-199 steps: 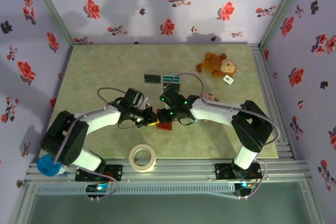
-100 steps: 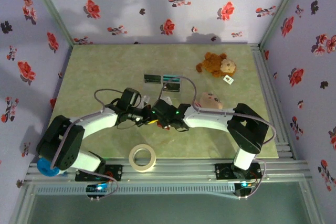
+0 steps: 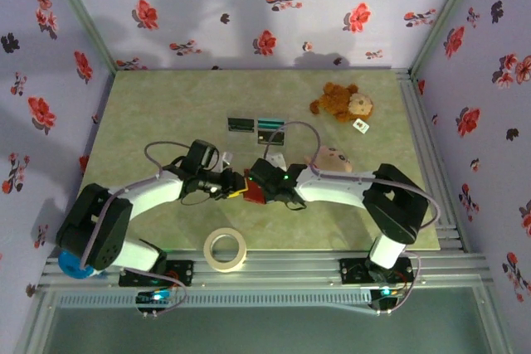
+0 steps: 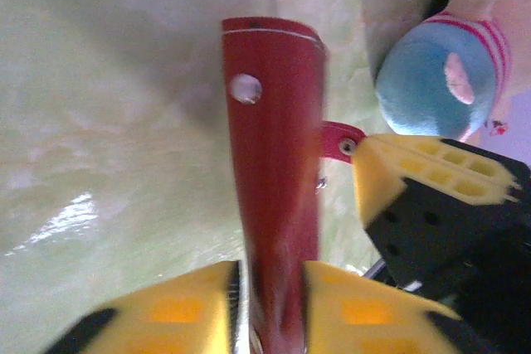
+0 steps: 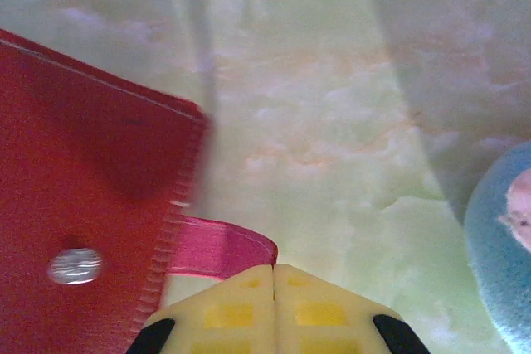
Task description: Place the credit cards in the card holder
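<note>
I am watching the two arms meet over the card holder [image 3: 252,196], which is sitting just toward 6 o'clock of the middle of the counter [image 3: 166,113]. Over the last second the right arm has been sliding away toward 3 o'clock, and its jaws, partly spread a moment ago, are now pressed together. On the right wrist camera the right pincer [image 5: 274,271] is meeting the holder's pink-red tab [image 5: 220,253] at its tips, though I cannot tell whether the tab is actually nipped between them. Meanwhile the left pincer [image 4: 270,275] has been loosening. Its yellow pads are flanking the holder, which is standing on edge between them, and I cannot tell whether they are gripping it or only bracketing it. I am reading this as a change of hold: the right side taking the tab, probably to pull the flap open, while the left steadies the body. The credit cards [image 3: 241,124] are lying flat at 12 o'clock from the holder, well apart from it, so none are going in yet. A blue plush toy [image 5: 506,230] is sitting near at 3 o'clock, and a tape roll [image 3: 226,249] at 7 o'clock.
</note>
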`<state>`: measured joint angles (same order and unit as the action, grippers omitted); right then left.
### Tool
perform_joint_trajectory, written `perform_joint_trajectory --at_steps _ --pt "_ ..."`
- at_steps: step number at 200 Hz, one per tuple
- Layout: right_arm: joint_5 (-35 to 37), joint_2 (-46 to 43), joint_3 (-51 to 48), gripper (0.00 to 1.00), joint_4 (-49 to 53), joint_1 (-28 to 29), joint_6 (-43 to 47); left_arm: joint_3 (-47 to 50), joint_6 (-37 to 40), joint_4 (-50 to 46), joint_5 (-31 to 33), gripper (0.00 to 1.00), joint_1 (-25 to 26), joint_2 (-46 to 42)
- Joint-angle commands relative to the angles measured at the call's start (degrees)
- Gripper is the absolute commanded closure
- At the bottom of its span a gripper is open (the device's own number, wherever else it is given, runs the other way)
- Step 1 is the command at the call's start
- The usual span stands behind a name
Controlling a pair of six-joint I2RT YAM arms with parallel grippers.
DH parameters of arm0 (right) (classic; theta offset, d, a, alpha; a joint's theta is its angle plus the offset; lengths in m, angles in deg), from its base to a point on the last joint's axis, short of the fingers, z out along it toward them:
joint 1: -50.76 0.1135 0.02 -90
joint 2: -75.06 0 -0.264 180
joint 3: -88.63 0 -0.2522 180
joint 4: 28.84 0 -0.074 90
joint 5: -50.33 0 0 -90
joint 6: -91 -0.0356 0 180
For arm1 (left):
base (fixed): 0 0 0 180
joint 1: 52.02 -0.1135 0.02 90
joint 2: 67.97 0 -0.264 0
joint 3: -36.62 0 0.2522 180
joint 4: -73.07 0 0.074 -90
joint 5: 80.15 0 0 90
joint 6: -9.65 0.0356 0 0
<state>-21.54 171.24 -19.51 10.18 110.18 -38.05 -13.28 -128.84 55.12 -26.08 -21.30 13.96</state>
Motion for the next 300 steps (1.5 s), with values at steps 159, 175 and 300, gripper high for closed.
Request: perform_joint_trajectory --at_steps 159,175,300 --pt "-25.3 -10.2 -3.3 1.0 -21.2 -0.2 1.2 -0.1 11.6 -13.9 -1.8 0.34 -9.9 -6.1" --pt "-24.9 -9.6 -3.3 1.0 -21.2 -0.2 1.7 0.1 12.0 -13.9 -2.7 0.36 -10.4 -5.3" --pt "-25.6 -9.8 -1.3 1.0 -19.3 -0.2 2.8 1.1 12.3 -12.7 -4.9 0.28 -10.8 -5.8"
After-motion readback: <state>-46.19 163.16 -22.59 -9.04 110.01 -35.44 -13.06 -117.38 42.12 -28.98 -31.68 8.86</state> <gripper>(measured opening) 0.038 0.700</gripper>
